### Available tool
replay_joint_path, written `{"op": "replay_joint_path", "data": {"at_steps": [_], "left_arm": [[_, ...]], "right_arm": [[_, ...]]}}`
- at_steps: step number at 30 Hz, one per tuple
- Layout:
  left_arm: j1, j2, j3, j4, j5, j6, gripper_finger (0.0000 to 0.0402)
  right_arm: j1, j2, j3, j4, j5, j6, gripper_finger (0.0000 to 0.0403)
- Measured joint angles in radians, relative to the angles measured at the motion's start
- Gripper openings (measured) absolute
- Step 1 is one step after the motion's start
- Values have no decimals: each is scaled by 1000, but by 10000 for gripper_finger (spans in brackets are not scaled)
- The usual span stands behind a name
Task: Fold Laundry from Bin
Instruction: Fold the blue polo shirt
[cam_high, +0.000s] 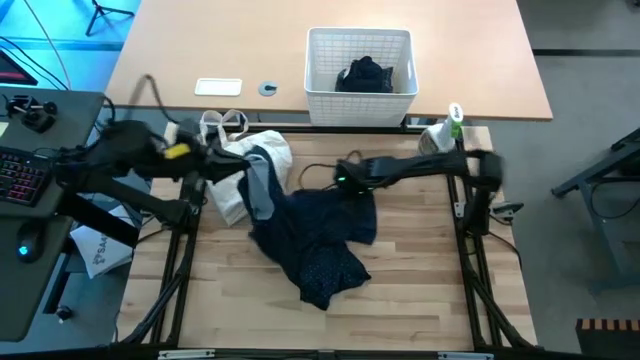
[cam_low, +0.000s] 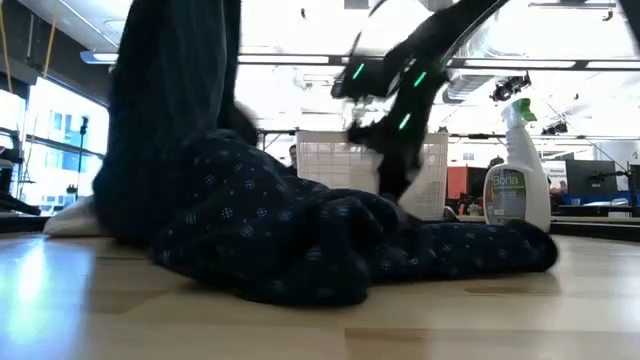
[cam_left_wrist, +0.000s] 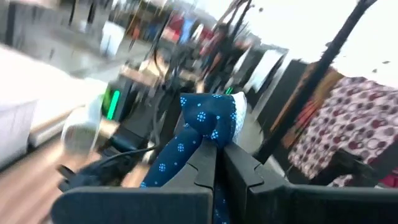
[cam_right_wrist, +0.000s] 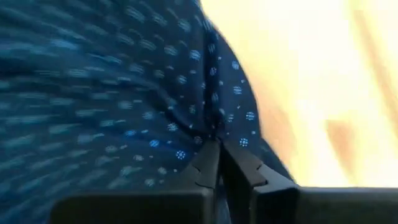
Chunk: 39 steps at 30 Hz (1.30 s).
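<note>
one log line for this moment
left pincer: shut on dotted navy shirt | right pincer: shut on same shirt | white lattice plastic bin: dark garment inside

The whole tabletop (cam_high: 400, 300) is seen from straight above in the high view, with the bin (cam_high: 360, 62) at its far edge. A level line across the tabletop (cam_low: 320, 320) is taken by the low view, set close to the dotted navy shirt (cam_low: 300, 240) and faced toward the bin (cam_low: 340, 160) and the room behind. That shirt (cam_high: 320, 235) is shared by both views. The right wrist view is pressed very near the same shirt (cam_left_wrist: 186, 143) (cam_right_wrist: 124, 93); the left looks out across the room, with a pinched bit of it at the fingertips.
</note>
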Motion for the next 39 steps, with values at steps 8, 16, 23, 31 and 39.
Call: {"op": "replay_joint_path", "data": {"at_steps": [8, 16, 23, 31, 39], "left_arm": [[-111, -35, 43, 223, -31, 237, 0], [-160, -33, 101, 466, 308, 444, 0], [-216, -47, 108, 744, 312, 720, 0], [-229, -18, 108, 962, 448, 710, 0], [-229, 45, 109, 1080, 545, 652, 0]], "right_arm": [[59, -626, -209, -140, -283, 208, 2], [202, -1035, -161, 237, -686, 580, 1], [343, -1214, 3, 472, -331, 312, 0], [421, -1168, 143, 637, -527, 151, 0], [444, -970, 404, 663, -691, 35, 0]]}}
